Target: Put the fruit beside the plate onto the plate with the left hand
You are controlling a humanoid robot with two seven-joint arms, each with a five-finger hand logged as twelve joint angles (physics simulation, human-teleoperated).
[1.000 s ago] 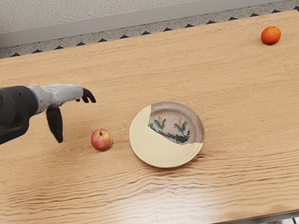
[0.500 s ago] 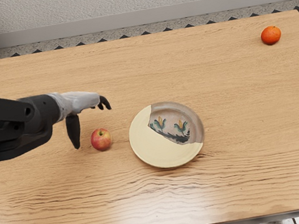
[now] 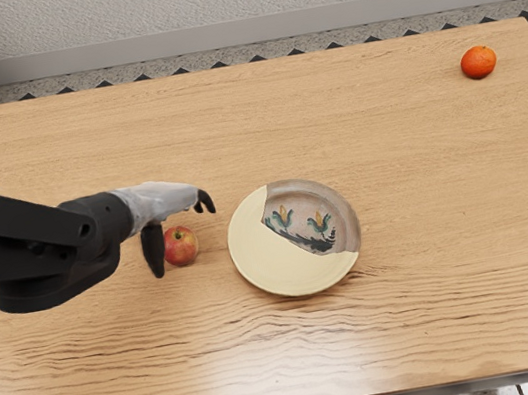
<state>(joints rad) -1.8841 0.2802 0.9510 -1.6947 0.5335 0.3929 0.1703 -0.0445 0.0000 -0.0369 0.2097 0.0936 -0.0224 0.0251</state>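
1. Wooden counter (image 3: 415,314) fills the view, with a grey wall behind its far edge; an orange (image 3: 478,61) sits near the far right corner.
2. Toward the middle of the counter lies the plate (image 3: 259,259), and the apple (image 3: 183,243) rests just beside its left rim.
3. Left hand (image 3: 159,205) hovers over the apple, fingers (image 3: 204,203) apart and holding nothing, thumb (image 3: 154,251) hanging at the fruit's left side.
4. Step in hand looks like the reach; the grasp is not yet made.
5. Next, the hand likely needs to lower and close around the apple, then carry it rightward over the rim.
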